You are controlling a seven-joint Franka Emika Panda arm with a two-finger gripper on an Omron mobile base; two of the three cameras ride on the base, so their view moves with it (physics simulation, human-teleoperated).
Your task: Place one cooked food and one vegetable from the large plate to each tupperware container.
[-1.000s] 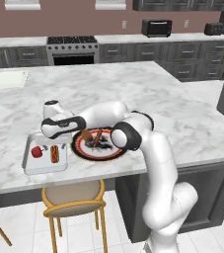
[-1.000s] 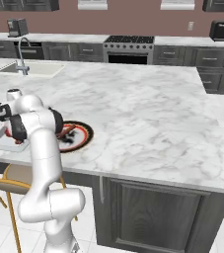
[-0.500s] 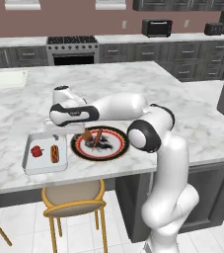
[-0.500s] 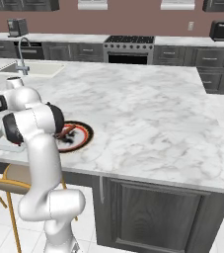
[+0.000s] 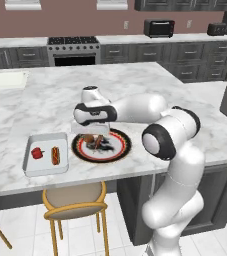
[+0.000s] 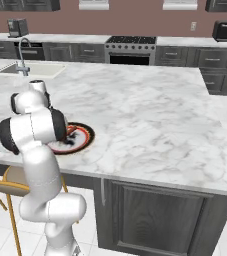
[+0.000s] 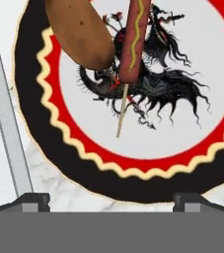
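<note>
Black-rimmed, the large plate (image 5: 118, 151) lay near the counter's front edge, just beside one tupperware container (image 5: 31, 167) already holding a red vegetable (image 5: 36, 153) and a sausage (image 5: 55, 155). Your gripper (image 7: 111, 200) hovered above the plate, fingers spread and holding nothing. The skewered sausage (image 7: 133, 39) lay close to the brown potato (image 7: 79, 29); in your judgement, a descent between them risked nudging both or pinching only the thin stick.
</note>
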